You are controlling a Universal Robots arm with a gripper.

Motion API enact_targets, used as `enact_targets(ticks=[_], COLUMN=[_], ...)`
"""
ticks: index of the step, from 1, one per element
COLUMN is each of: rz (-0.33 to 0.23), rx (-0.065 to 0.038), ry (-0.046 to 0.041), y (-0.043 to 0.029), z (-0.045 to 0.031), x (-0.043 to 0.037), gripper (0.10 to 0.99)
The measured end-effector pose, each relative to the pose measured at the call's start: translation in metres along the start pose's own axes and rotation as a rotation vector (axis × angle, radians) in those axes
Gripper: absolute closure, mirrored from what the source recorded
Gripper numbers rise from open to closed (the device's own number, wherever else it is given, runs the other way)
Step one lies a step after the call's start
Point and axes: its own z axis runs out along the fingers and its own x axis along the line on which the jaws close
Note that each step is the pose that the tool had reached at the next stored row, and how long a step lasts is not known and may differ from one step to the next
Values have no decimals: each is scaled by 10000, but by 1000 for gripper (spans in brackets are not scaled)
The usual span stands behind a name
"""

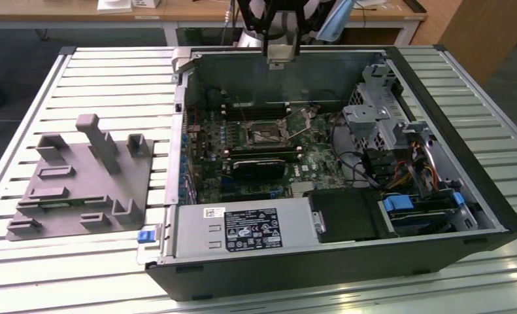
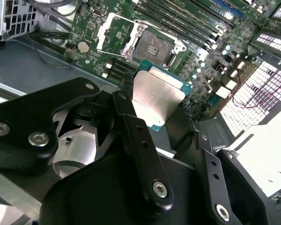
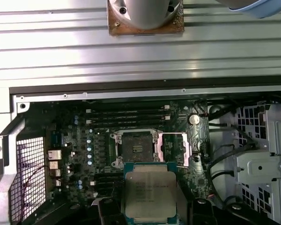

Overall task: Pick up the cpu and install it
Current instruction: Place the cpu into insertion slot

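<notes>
Second wrist view shows you the gripper [image 2: 155, 112] with its jaws clamped on the cpu [image 2: 157, 91], held in the air over the open computer case [image 2: 33, 70]. Inside the case, in the first wrist view, the green board [image 3: 84, 140] carries the socket [image 3: 136, 145], its metal frame [image 3: 174, 147] swung open. In the exterior view the power supply [image 1: 197, 239] bears a white label [image 1: 251, 230], its print too small to read.

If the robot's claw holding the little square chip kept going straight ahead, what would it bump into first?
Most likely the green circuit board, near its open square metal-framed socket. The gripper is shut on the flat silver-grey square cpu, so that chip would touch first. Depth is unclear.
</notes>
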Motion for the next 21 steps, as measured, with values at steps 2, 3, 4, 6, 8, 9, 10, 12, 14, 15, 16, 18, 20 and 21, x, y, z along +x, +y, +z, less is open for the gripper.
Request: enact_targets(ticks=[2,3,4,6,8,9,10,12,14,15,16,18,20,21], rz=[121,186,247,366,486,553,620,747,865,924,979,1084,1192,1250], rx=[4,6,7,11,14,16,18,21,24,26,27,30,33,34], ry=[-6,-9,-12,-19,-25,-28,-31,-38,-44,-47,-50,-55,-60,-63], y=[0,0,0,0,0,0,0,0,0,0,0,0,0,0], z=[1,2,2,2,3,4,4,4,5,5,5,6,6,6], x=[1,0,0,1,0,1,1,1,0,1,1,1,1,1], gripper=[557,557,557,557,557,557,557,557,557,557,557,557,557,557])
